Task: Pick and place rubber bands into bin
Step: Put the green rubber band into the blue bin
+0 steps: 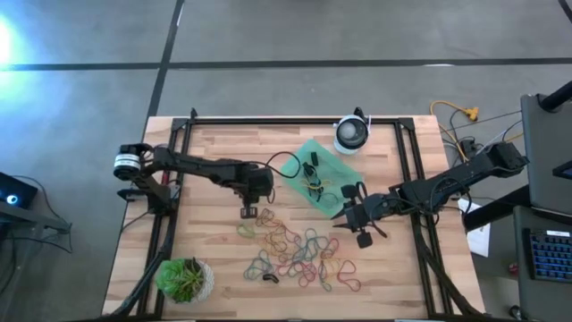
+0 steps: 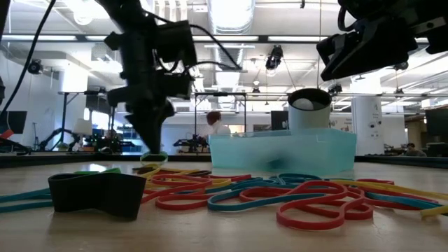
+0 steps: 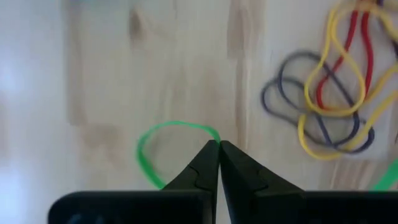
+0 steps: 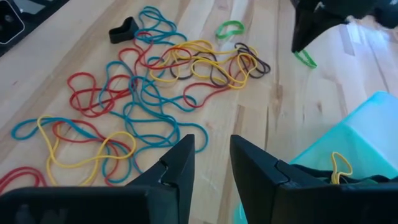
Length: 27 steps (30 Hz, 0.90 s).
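Above: two dark arms worked over a pale wooden table [image 1: 214, 268].
Rubber bands [image 1: 299, 255] lay scattered beside the shallow mint-green translucent bin [image 1: 332, 165]; the left gripper [image 3: 218, 147] pinched a green rubber band [image 3: 149, 140], the right gripper [image 4: 211, 149] hung parted near the bin.

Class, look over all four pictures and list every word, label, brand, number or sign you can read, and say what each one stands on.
None can be read: no legible text in any view.
The bin, the rubber bands and the round white-and-black device show no lettering.
The room behind the table in the low view shows no sign that can be read.
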{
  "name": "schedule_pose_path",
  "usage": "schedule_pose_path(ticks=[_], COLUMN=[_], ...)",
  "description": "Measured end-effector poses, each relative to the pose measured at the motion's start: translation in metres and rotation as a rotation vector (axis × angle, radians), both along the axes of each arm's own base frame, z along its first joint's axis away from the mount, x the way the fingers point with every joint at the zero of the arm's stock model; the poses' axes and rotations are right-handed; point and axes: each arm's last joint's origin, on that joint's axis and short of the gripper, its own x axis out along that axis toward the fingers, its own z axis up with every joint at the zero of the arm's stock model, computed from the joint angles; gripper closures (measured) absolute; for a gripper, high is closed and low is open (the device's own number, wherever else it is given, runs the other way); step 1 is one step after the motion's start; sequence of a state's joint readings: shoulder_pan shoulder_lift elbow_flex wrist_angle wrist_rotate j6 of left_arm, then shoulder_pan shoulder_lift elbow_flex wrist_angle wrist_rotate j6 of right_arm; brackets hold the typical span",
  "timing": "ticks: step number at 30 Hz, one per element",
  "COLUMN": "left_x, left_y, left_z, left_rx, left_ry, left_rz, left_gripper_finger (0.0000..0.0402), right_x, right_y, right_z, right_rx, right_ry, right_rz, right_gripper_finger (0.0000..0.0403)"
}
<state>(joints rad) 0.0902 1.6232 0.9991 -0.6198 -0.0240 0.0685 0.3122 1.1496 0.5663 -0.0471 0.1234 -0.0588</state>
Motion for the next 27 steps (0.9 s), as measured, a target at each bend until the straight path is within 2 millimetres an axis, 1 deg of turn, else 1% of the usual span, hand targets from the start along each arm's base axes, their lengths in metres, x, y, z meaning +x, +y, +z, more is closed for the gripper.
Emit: schedule_pose_path(ticks=[7, 11, 17, 20, 23, 27], left_x=[0.020, 0.032, 0.053, 0.060, 0.065, 0.067], left_y=[0.004, 0.006, 0.008, 0.009, 0.013, 0.023], left_z=[0.034, 0.059, 0.094, 0.103, 0.110, 0.109], left_rx=[0.092, 0.160, 0.243, 0.296, 0.336, 0.362], left_ry=[-0.117, -0.202, -0.431, -0.534, -0.630, -0.705], left_rz=[0.000, -0.067, -0.134, -0.172, -0.174, -0.140], left_gripper_finger=[0.0401, 0.0402, 0.0402, 0.0402, 0.0402, 0.0402], right_x=[0.000, 0.000, 0.000, 0.000, 0.000, 0.000], right_y=[0.000, 0.000, 0.000, 0.000, 0.000, 0.000], right_z=[0.000, 0.000, 0.000, 0.000, 0.000, 0.000], right_rx=[-0.001, -0.001, -0.001, -0.001, -0.001, -0.001], right_ry=[0.000, 0.000, 0.000, 0.001, 0.001, 0.002], right_rz=[0.001, 0.001, 0.001, 0.000, 0.001, 0.000], right_gripper_finger=[0.0309, 0.0308, 0.0310, 0.0312, 0.0310, 0.0307])
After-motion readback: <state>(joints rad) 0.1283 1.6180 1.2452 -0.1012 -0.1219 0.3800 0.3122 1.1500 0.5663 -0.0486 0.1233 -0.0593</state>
